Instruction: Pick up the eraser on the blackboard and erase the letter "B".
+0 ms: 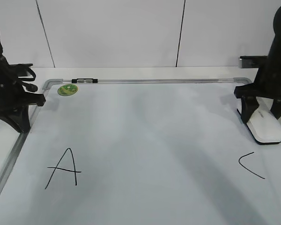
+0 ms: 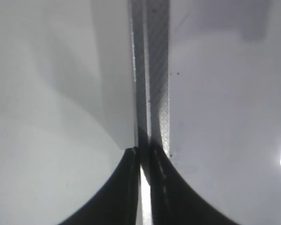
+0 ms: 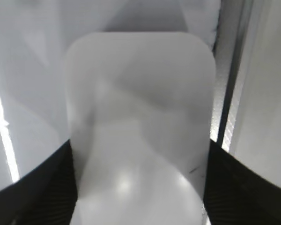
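The blackboard [image 1: 145,126] is a white board with a silver-grey frame. The white eraser [image 1: 266,127] lies flat on it at the right edge, above the "C". My right gripper [image 1: 262,112] stands over the eraser. In the right wrist view its two fingers [image 3: 140,145] press against both sides of the eraser [image 3: 140,103]. No letter "B" shows in any view; the board between "A" and "C" is blank. My left gripper [image 1: 18,119] is shut and empty at the board's left edge, over the frame [image 2: 152,70].
A black "A" [image 1: 63,168] is at the front left and a black "C" [image 1: 250,165] at the front right. A round green magnet [image 1: 67,89] sits at the far left corner. The board's right frame [image 3: 229,93] runs beside the eraser.
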Controlling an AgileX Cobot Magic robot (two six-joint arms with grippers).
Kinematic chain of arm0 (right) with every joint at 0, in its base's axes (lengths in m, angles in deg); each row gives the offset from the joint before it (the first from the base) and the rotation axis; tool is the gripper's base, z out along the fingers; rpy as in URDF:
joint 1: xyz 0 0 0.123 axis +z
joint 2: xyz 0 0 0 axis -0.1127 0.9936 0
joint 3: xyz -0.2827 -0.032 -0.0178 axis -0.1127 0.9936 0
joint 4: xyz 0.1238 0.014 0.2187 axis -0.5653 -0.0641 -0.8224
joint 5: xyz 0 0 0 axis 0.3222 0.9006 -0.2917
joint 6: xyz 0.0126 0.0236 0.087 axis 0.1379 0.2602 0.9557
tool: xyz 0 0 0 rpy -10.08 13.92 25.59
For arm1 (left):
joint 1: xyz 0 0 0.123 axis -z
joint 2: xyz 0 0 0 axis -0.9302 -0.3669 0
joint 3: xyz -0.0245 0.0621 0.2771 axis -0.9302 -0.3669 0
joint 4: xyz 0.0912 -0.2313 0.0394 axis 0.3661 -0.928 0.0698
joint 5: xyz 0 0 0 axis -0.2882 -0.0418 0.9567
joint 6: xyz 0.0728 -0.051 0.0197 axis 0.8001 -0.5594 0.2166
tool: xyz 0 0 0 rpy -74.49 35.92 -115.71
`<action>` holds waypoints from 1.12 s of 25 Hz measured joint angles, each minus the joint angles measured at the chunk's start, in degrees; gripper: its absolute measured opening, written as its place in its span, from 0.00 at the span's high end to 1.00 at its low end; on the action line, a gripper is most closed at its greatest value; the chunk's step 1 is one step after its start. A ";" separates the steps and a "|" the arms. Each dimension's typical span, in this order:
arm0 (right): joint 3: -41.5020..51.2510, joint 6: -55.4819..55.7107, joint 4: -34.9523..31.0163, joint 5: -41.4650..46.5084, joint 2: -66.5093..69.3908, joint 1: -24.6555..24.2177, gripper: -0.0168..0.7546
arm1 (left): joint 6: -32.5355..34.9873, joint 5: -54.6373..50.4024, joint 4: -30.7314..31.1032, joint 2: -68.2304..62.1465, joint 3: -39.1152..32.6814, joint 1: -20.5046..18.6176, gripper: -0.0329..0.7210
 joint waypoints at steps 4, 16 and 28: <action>0.00 0.48 0.30 -0.02 0.13 0.00 0.20 | 0.00 0.00 0.00 0.00 0.00 0.00 0.91; -1.56 0.70 0.51 -0.02 0.13 0.00 0.17 | 0.00 0.00 0.00 0.00 0.00 0.00 0.91; -2.68 1.10 -0.67 -0.12 -0.76 0.00 0.19 | 0.00 0.00 0.00 0.00 0.00 0.00 0.91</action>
